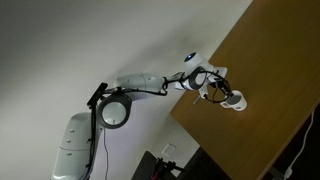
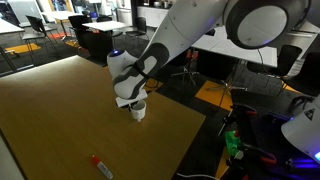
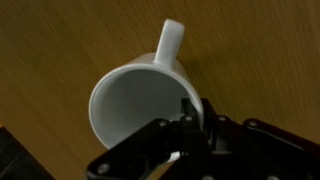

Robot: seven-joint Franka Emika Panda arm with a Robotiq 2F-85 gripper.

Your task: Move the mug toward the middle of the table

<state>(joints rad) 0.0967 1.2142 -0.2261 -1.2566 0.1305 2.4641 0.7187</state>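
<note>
Wrist view, mug [image 3: 135, 100] upright on table [image 3: 60, 40], handle toward frame top, gripper [image 3: 200, 118] jaws clenched on mug rim, in an exterior view mug [image 2: 138, 111] near table edge, red object [image 2: 100, 163] well apart.

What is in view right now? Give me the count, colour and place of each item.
mug: one, white, standing on the table toward the side where the arm comes in; in the wrist view its handle points away from the gripper.
table: one, brown wood, under the mug.
small object: one, red-orange, lying on the table well apart from the mug.
office furniture: several pieces, mostly dark, beyond the table.
robot arm: one, white, reaching over the table's edge.
gripper: one, black, at the mug's rim; it is shut on the rim.
</note>
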